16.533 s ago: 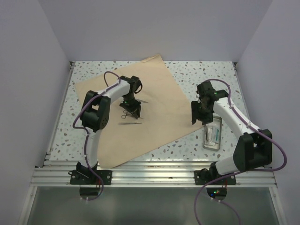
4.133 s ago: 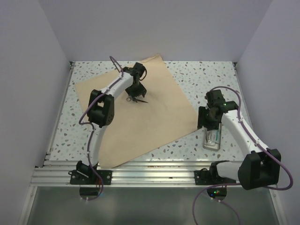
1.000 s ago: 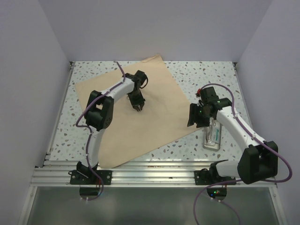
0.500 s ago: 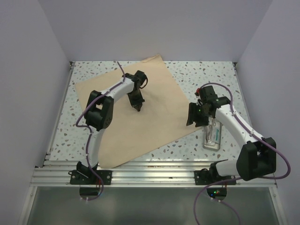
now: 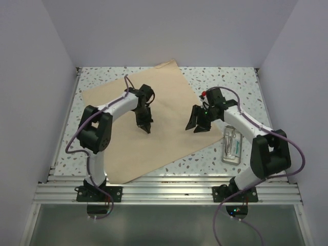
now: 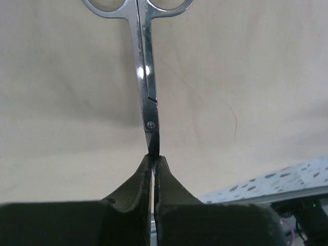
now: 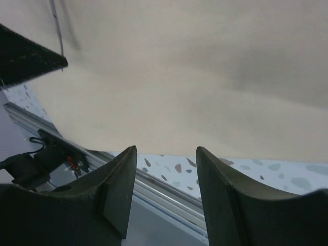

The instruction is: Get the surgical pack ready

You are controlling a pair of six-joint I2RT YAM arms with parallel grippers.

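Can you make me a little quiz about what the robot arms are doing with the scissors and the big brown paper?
1. True or false: the left gripper is shut on the scissors.
2. Which part of the scissors is pinched? A) a finger ring B) the blade tips C) the screw
3. What is the right gripper holding, there by the edge of the tan wrapping sheet?
Key: 1 true; 2 B; 3 nothing, it is open and empty.
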